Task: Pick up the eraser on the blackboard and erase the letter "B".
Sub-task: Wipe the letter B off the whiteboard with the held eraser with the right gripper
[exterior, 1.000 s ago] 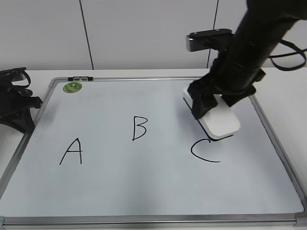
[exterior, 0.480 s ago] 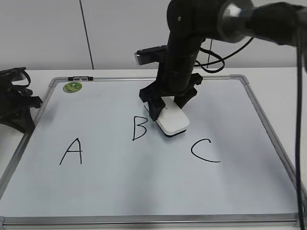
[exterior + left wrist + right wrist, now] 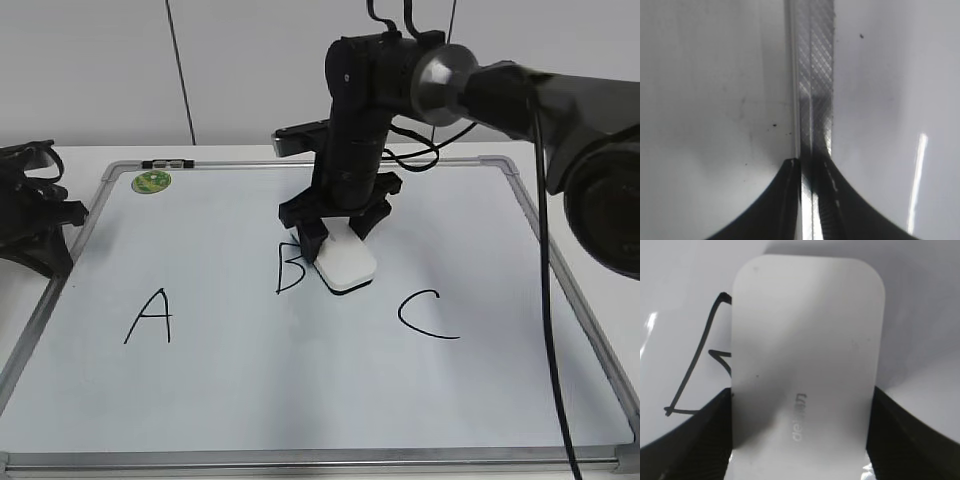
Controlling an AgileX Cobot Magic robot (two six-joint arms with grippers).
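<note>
My right gripper is shut on the white eraser and holds it against the blackboard, its left edge over the right side of the black letter "B". In the right wrist view the eraser fills the gap between the two black fingers, and the letter's left strokes show beside it. My left gripper rests off the board's left edge; in the left wrist view its jaws are together over the grey frame strip.
A black "A" is drawn at the left and a black "C" at the right of the board. A round green sticker sits at the top left corner. A pale wall stands behind.
My right gripper has carried the eraser left from above the "C" to the right side of the "B". The left arm has not moved.
</note>
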